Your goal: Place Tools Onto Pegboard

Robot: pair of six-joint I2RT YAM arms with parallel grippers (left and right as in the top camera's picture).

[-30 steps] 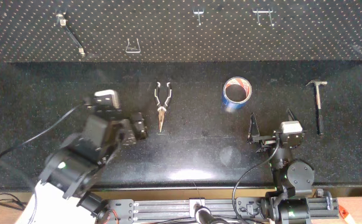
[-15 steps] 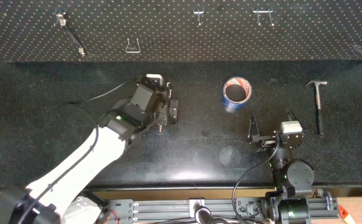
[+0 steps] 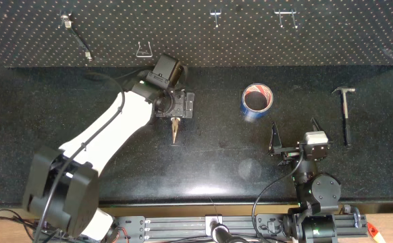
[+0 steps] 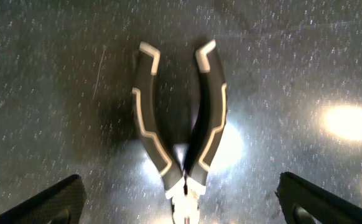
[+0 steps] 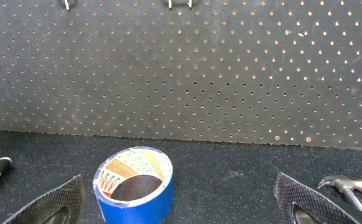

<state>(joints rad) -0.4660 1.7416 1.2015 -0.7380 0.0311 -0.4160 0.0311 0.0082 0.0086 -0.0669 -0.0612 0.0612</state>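
1. The left gripper (image 3: pixel 177 106) hangs over the needle-nose pliers (image 4: pixel 209 134) with its fingers spread wide, one on either outer side of the two handles. It touches neither handle, and the pivot sits almost midway between the fingertips.
2. A second ago this arm was folded back towards its base, well to one side of the pliers. It has swung across since then and now is squarely above them. The pliers lie flat where they were, so I judge the approach done, with the descent under way and the closing on the handles not yet begun.
3. Just beyond the gripper, past the handle ends, is the pegboard (image 3: pixel 250 34). A wire hook (image 3: pixel 143 50) on it is the nearest free hanger.
4. The right gripper (image 3: pixel 294 135) has not moved. It is held up near its base, with its fingers wide apart and nothing in them.
5. Ahead of it stands the blue tape roll (image 5: pixel 133 183), flat on the worktop.
6. Farther off to its outer side lies the hammer (image 5: pixel 349 186), also not yet hung.
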